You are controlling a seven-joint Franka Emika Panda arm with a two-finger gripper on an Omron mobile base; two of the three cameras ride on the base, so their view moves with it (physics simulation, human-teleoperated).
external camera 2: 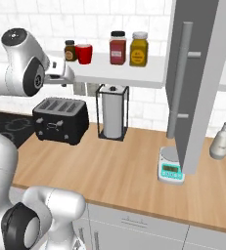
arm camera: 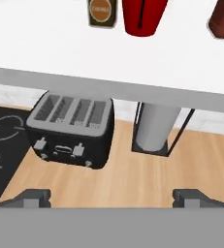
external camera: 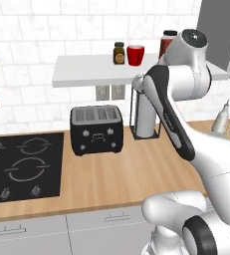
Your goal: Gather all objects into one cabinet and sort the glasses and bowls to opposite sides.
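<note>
Gripper (arm camera: 111,196) wide open, holding nothing, raised in front of the white shelf (external camera 2: 119,71) edge. Red cup (external camera 2: 84,53) stands on the shelf just right of a small brown spice jar (external camera 2: 69,51), two bigger jars further right. Toaster (external camera: 96,129) and paper towel holder (external camera 2: 113,113) on the bench (external camera 2: 129,176) below. Grey cabinet door (external camera 2: 197,83) open at right.

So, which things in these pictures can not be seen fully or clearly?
- Red cup: hand view, top cut off by the upper edge.
- Dark red jar: left base view, mostly hidden behind the arm.
- Cabinet door: right base view, it blocks whatever lies behind it; the inside cannot be seen.
- Small brown jar: its label is too small to read.
- Gripper: hand view, just the two tips show, wide apart.
</note>
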